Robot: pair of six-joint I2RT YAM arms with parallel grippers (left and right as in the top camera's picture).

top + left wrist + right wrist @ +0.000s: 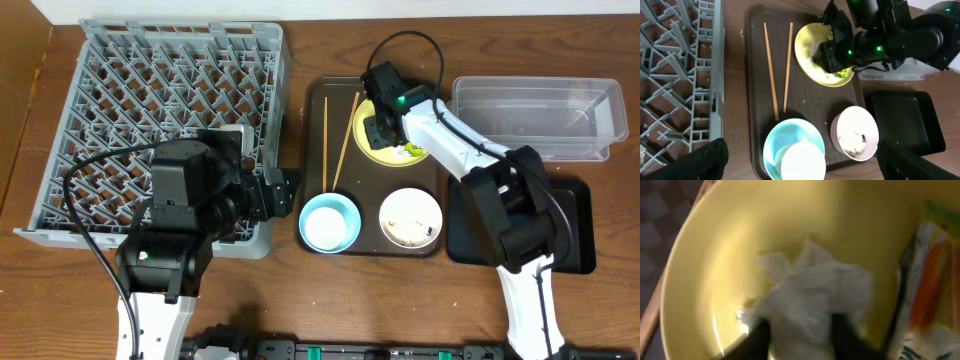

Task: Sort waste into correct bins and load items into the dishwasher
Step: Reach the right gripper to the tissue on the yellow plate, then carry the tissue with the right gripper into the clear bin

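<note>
My right gripper is low over the round yellow plate at the back of the brown tray. In the right wrist view its fingers are closing on the crumpled white napkin on the plate. The green-and-orange wrapper lies beside it. My left gripper is open and empty to the left of the light blue bowl, which holds the small white cup. The white bowl holds crumbs. Two chopsticks lie on the tray's left side.
The grey dish rack fills the left of the table. The clear tub stands at the back right. The black tray lies in front of it, partly under my right arm. The brown tray sits in the middle.
</note>
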